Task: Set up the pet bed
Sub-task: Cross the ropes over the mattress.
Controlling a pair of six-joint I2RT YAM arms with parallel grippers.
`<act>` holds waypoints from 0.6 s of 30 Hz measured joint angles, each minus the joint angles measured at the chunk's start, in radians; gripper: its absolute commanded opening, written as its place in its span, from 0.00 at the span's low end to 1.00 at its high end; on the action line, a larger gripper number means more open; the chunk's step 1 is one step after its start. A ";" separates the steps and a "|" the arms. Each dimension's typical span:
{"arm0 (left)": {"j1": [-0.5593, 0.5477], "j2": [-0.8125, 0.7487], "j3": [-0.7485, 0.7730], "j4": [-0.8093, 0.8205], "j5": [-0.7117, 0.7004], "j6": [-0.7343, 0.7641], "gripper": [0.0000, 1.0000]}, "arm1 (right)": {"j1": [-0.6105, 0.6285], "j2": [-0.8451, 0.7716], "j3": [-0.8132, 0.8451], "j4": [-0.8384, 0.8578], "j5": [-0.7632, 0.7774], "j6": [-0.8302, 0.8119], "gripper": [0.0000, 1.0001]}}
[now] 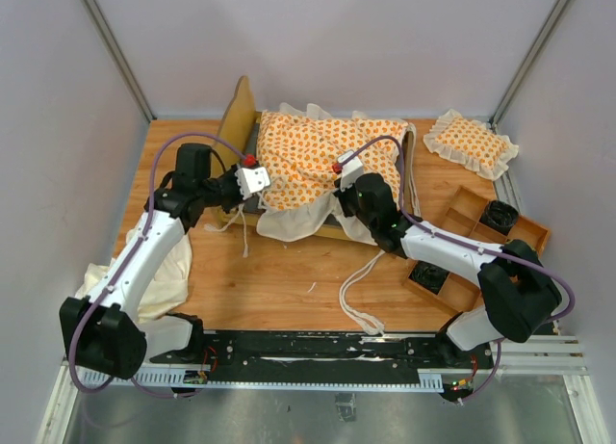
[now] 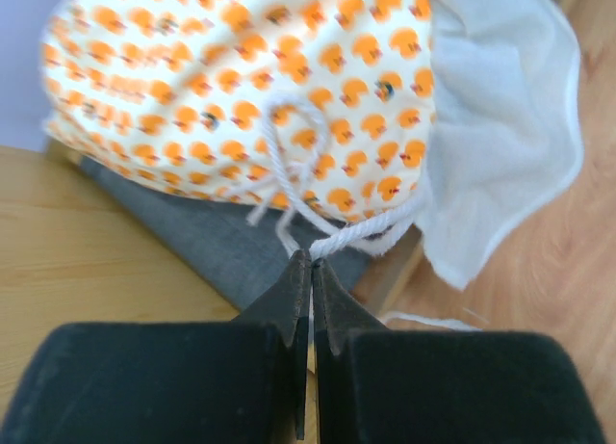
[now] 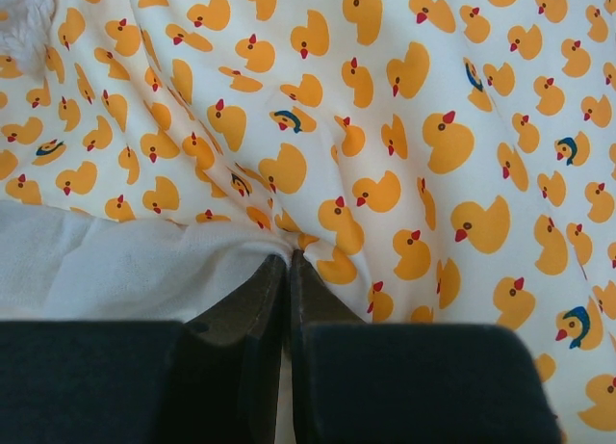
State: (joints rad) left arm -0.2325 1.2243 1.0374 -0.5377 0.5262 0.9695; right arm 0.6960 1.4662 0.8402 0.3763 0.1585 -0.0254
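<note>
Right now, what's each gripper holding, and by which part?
The left gripper pinches the white tie string close to the cushion edge. The right gripper pinches the duck-print cushion at the seam where its cream ruffle begins.

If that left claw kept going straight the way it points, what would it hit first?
The left gripper, shut on the white tie string, would probably run into the duck-print cushion just beyond, above the grey fabric base; depth is hard to judge.
</note>
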 measured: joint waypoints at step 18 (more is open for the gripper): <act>0.000 -0.138 -0.034 0.425 0.057 -0.214 0.00 | 0.000 -0.021 -0.015 0.000 0.002 0.019 0.05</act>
State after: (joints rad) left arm -0.2325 1.0863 1.0035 -0.1123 0.5835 0.7555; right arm 0.6956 1.4452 0.8249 0.3767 0.1608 -0.0067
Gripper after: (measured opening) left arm 0.011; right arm 0.056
